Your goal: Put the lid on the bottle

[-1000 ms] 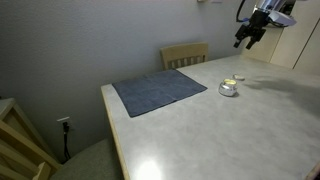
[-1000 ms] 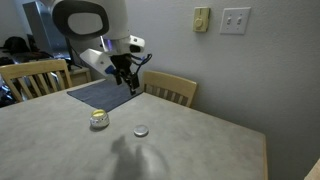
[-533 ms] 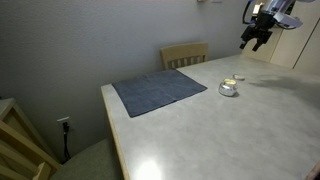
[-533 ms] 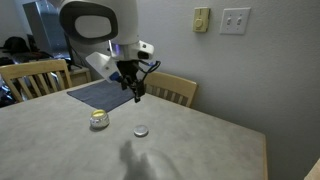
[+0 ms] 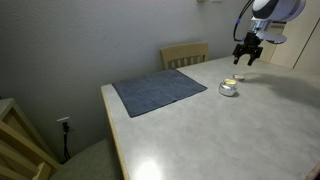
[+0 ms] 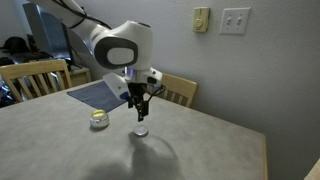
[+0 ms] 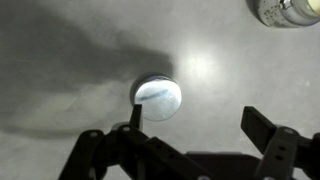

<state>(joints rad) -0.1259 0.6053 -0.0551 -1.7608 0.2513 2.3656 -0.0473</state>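
Taking the grey-blue mat point(image 5: 158, 92) as the landmark and reading rightward in an exterior view, the bottle point(image 5: 228, 90) stands on the counter point(image 5: 200, 140) a short way off the mat's right corner. The lid point(image 5: 238, 79) lies flat just beside the bottle, on the side away from the mat. The claw point(image 5: 246, 56) hangs in the air above the lid, farthest from the mat.

The claw is released. In the wrist view its fingers point(image 7: 268, 135) stand spread wide with nothing between them, and the lid shows on the bare counter below, untouched.

As for progress, I judge that nothing of the task itself is done yet: the lid is off the bottle and not gripped. The claw is only lined up roughly over it. What is left is to come down, close on the lid, lift it, carry it the short way back toward the mat, and set it on the bottle's mouth.

By count there is one mat, one bottle, one lid and one claw.
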